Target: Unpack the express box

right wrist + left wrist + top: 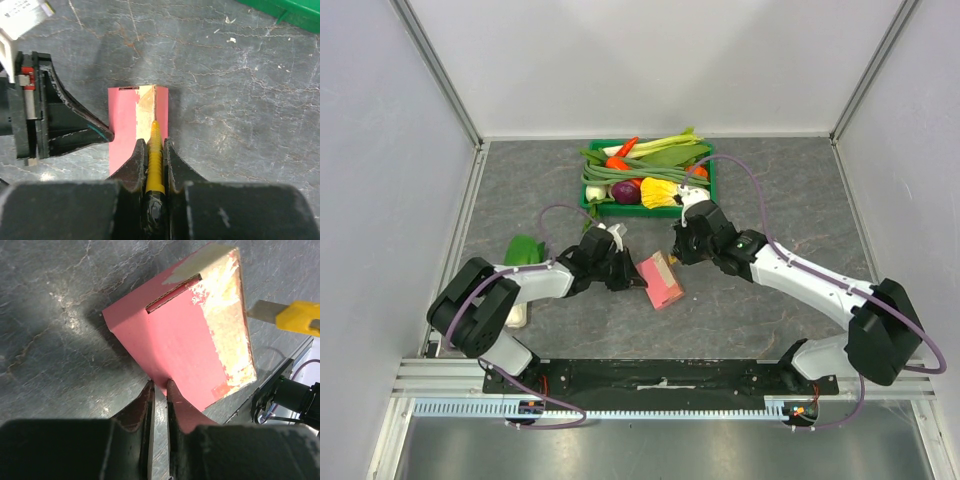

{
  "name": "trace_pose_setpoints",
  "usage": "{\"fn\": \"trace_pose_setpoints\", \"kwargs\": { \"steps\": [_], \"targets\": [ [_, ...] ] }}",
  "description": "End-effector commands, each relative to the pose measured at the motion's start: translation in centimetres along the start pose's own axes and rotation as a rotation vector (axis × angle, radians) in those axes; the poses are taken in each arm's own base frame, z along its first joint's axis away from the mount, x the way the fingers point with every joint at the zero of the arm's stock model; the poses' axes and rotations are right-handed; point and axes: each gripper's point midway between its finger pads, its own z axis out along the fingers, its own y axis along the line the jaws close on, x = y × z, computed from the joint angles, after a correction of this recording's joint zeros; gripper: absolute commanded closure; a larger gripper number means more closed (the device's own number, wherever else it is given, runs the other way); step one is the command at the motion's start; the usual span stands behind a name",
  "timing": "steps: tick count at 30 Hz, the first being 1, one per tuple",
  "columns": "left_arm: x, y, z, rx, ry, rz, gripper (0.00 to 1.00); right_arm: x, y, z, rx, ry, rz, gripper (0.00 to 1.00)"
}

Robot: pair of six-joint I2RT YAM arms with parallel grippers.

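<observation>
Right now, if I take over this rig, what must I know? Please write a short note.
Left hand: shut on one edge of the express box.
Right hand: shut on a yellow cutter, its tip at the box's beige tape strip.
Box: on the table, between the two hands.
Done: box gripped, cutter at the tape.
Left to do: cut the tape, open the box, take out what is inside; it looks closed now.
</observation>
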Motion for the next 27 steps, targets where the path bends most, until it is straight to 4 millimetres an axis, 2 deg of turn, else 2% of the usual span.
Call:
{"fn": "trace_pose_setpoints", "kwargs": {
  "steps": [1,6,13,23,27],
  "targets": [
    [2.7,4.7,-0.2,-0.156,0.049,-0.054,0.89,-2.2,3.1,-1.7,-0.138,-0.064,0.049,1.00],
    [2.5,5.2,-0.6,-0.173,0.037,-0.065,0.91,-2.0,3.8,-1.8,-0.174,-0.048,0.060,1.00],
    [1.6,4.6,-1.0,-0.168,0.008,-0.053,0.92,-2.9,5.0,-2.4,-0.211,-0.062,0.070,1.00],
    [1.0,4.7,-1.4,-0.188,-0.020,-0.034,0.93,-1.1,6.2,-1.4,-0.202,-0.020,0.047,1.00],
    [0.4,4.4,-2.3,-0.199,-0.045,-0.024,0.93,-1.2,6.9,-1.3,-0.211,-0.018,0.030,1.00]
  ]
}}
